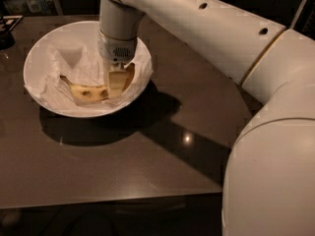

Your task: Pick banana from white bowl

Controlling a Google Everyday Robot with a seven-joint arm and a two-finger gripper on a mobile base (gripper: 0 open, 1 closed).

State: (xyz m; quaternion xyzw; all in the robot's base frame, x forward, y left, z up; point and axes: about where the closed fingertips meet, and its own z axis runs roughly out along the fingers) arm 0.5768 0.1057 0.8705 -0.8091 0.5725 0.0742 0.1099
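Our arm stretches in from 3 o'clock, wrist vertical over the white bowl. The claw meets the banana; its grip we cannot tell.

The white arm stretches from near right to far left, wrist bent straight down, the gripper pointing downward beneath it.

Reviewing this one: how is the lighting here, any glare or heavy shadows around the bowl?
Camera view: dim overall; a small glare spot on the dark table; the white bowl casts a heavy shadow toward the camera; the gripper, down in the bowl at the banana, is dimly lit.
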